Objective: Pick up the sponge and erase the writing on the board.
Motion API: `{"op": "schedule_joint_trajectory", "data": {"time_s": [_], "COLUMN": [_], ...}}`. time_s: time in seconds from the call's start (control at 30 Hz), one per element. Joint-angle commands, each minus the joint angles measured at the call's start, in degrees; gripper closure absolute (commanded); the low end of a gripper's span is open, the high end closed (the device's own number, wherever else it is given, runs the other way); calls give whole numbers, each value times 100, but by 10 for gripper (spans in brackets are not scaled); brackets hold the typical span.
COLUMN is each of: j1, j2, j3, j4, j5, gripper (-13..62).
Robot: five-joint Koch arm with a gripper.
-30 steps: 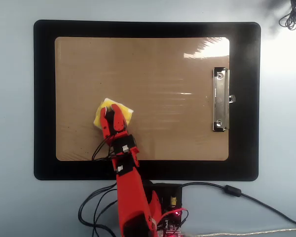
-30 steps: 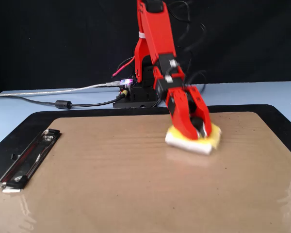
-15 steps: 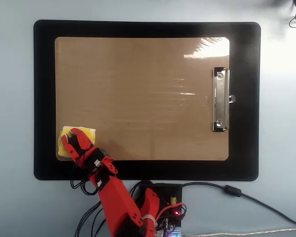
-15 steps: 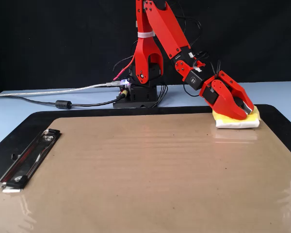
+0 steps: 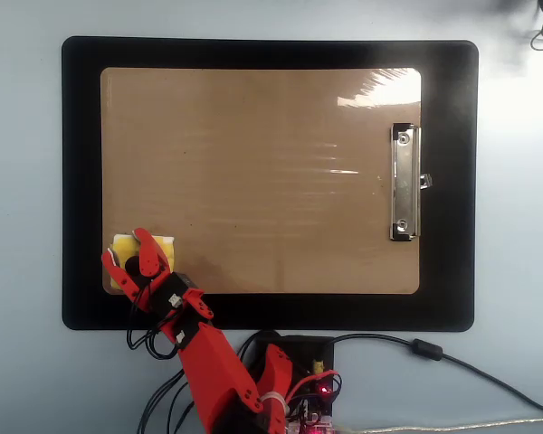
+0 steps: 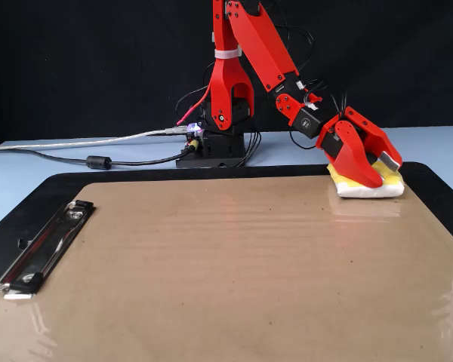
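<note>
The pale blue worktop [image 5: 18, 181] holds a big black mat [image 5: 81, 181], and on the mat lies the brown board [image 5: 271, 163] with its shiny metal clip [image 5: 404, 183] at the right side in the overhead view. The board looks clean; no writing can be seen on it in either view, so the wiping seems to be done or nearly done. The red arm [image 6: 245, 45] reaches from its base to the board's near left corner in the overhead view. There the tool [image 5: 127, 258] has its jaws spread apart over the small yellow sponge [image 5: 163, 244], which sits flat on that corner. The tool is not squeezing the sponge; it looks let go. I think the next move is to lift the tool straight up and away without knocking the sponge.
</note>
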State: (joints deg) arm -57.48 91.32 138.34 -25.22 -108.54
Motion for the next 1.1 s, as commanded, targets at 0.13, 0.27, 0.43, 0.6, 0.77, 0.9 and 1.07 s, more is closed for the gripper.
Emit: {"op": "schedule_joint_trajectory", "data": {"time_s": [0.13, 0.27, 0.43, 0.6, 0.77, 0.9, 1.07], "j1": [1758, 3155, 3858, 4843, 5098, 5098, 5089], "j2": [2004, 4456, 4395, 4368, 4359, 4351, 4351], "j3": [26, 1723, 1784, 1784, 369, 0, 325], "j4": [-633, 2127, 4535, 6592, 10336, 12190, 10802], "j5": [-105, -940, -888, -343, 1327, 1978, 1995], "gripper": [163, 149, 150, 150, 149, 149, 150]}}
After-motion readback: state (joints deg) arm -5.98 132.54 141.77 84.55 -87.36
